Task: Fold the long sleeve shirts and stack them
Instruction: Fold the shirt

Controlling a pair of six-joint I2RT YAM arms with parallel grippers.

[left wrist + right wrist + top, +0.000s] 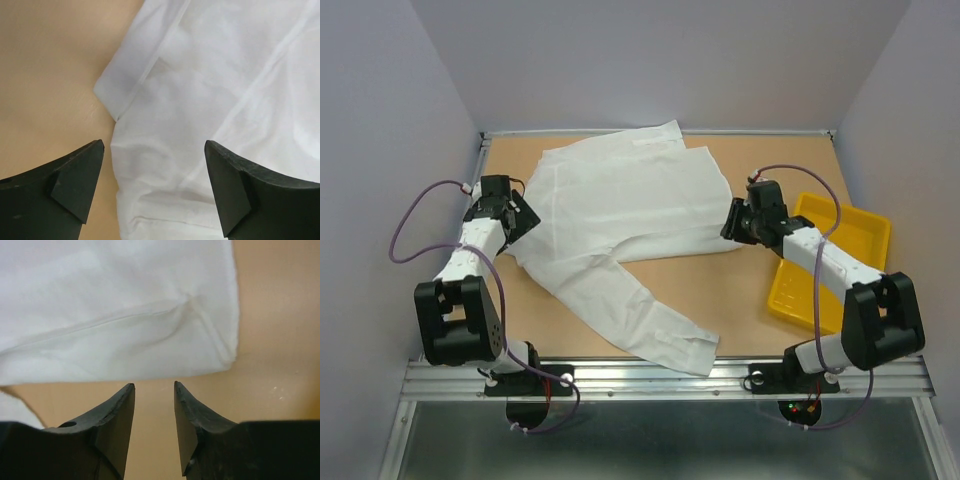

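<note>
Nearest, a sleeve of the white shirt [620, 210] trails to the table's [740, 290] near edge, and its body lies spread farther back. Left claw [154, 145] gapes wide over the shirt's left edge, held clear of it. Right claw [153, 385], narrowly parted and empty, sits just beside the right hem corner, with the tray [855, 235] beyond.

Pale lilac-grey walls [650, 60] close in the back and both sides of a tan wooden bench [750, 300]. A ribbed aluminium rail [660, 372] runs along the bench's near edge, with a dull grey surface [660, 445] below it. The light is soft and even, and shadows are faint.
</note>
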